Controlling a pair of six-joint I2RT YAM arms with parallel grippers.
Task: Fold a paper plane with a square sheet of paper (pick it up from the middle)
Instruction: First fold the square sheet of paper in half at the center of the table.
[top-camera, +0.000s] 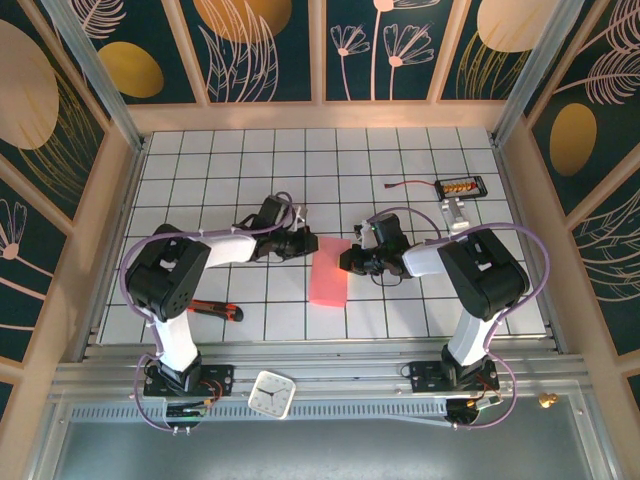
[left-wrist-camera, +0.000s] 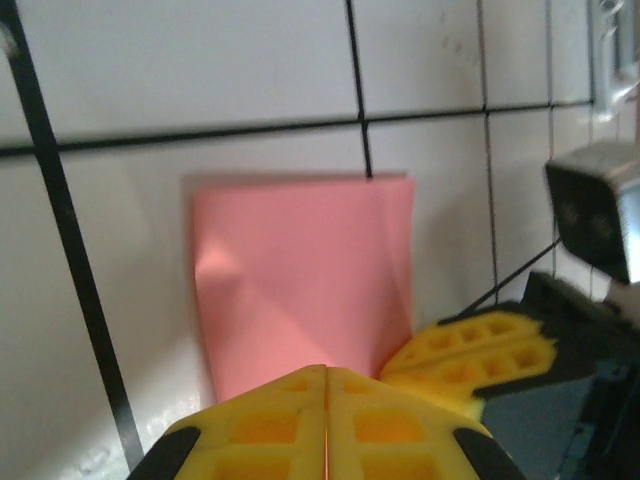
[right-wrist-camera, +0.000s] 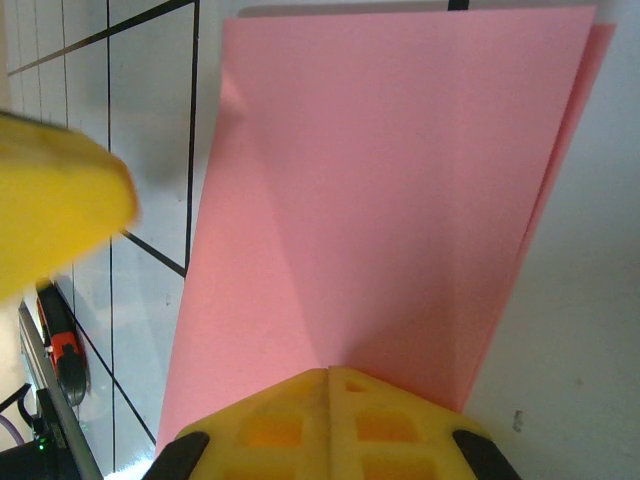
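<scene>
The sheet (top-camera: 328, 280), folded to a narrow strip, lies flat on the worktop (top-camera: 400, 312) between the arms, with its long axis running near to far and its near end free. The right pincer (top-camera: 349, 262), pressed together, meets its right edge about midway. Farther on, the left pincer (top-camera: 307, 244), also pressed together, moves in the air by the left edge; whether the right one nips a layer cannot be told.

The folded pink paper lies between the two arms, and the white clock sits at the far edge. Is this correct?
No: the white clock sits at the near edge, as the top view shows. The rest, about the pink paper, is right.
</scene>
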